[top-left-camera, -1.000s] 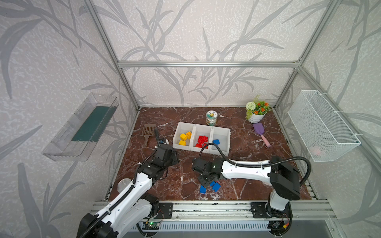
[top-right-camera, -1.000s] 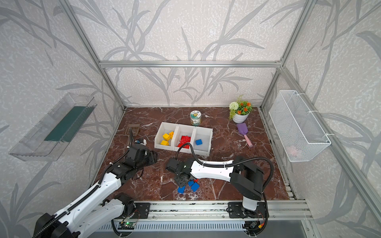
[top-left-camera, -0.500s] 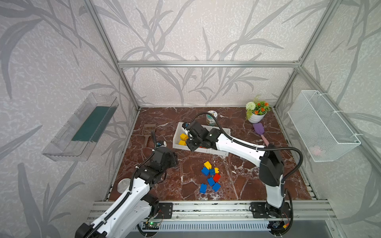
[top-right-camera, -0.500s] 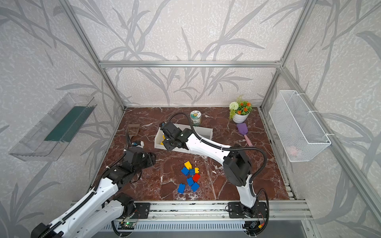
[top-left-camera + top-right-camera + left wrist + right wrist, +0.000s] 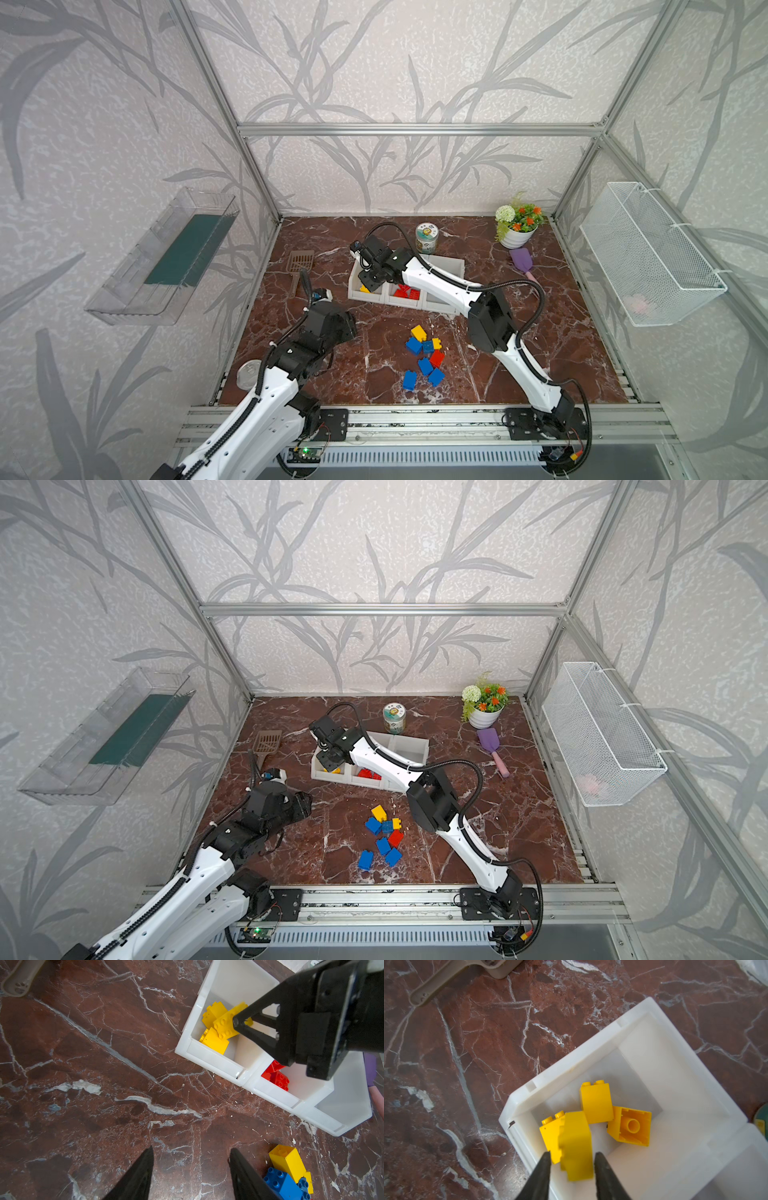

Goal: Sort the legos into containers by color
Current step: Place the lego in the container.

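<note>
Three joined white containers [image 5: 451, 266] stand mid-floor. My right gripper [image 5: 572, 1159] hangs over the left-hand one [image 5: 571, 1059], open. A blurred yellow lego [image 5: 577, 1147] sits just below its parted fingertips, with a gap at one side. Three more yellow legos [image 5: 596, 1103] lie in that bin. Red legos [image 5: 277, 1076] lie in the middle one. A loose pile of blue, yellow and red legos [image 5: 426, 353] lies nearer the front. My left gripper [image 5: 191, 1151] is open over bare floor, just left of the pile's yellow lego [image 5: 286, 1159].
A beige slotted scoop [image 5: 300, 264] lies left of the bins. A jar [image 5: 427, 238], a flower pot [image 5: 517, 224] and a purple scoop [image 5: 521, 261] stand behind and to the right. A wire basket [image 5: 648, 253] and a clear tray [image 5: 166, 257] hang on the side walls.
My right arm swung from the pile at the front up to the left bin with a yellow lego, and its jaws have parted. The left arm has drawn back a little.
</note>
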Motion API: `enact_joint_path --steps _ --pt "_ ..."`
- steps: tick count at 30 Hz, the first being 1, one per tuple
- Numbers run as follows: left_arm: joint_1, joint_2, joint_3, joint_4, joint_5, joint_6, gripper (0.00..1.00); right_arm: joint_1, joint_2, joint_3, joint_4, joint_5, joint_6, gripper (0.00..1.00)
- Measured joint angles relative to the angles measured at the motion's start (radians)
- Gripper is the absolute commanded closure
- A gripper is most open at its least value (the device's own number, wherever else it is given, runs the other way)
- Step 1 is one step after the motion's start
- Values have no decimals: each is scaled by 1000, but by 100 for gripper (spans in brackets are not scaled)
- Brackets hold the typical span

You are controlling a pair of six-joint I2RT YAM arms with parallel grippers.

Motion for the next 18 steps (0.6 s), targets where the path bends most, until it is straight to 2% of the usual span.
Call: enact_joint_path --steps 3,12,18 --pt "0 1 -1 0 2 0 39 -1 0 5 -11 1 0 50" --pt "0 9 -2 3 9 0 39 -7 -20 0 -44 24 -5 49" --pt "0 14 -5 14 34 7 39 -8 -127 -95 -40 39 -13 49"
